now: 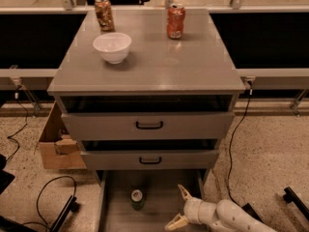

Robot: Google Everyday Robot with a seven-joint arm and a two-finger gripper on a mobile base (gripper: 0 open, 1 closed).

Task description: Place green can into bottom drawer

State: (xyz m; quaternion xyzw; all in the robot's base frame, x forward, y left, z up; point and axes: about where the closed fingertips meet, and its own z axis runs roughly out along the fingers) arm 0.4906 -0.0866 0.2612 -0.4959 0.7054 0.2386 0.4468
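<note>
Green can [137, 198] stands in bottom drawer [157, 214], beside gripper [175, 208], outside its spread jaws.

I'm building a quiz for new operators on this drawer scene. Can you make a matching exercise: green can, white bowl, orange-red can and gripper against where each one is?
Things:
1. green can
2. white bowl
3. orange-red can
4. gripper

Places:
a. far edge of the cabinet top, towards the right
b. upright on the floor of the bottom drawer
c. open over the bottom drawer, right of the green can, not touching it
d. cabinet top, just in front of the brown-gold can

Pairs: 1-b, 2-d, 3-a, 4-c.
</note>
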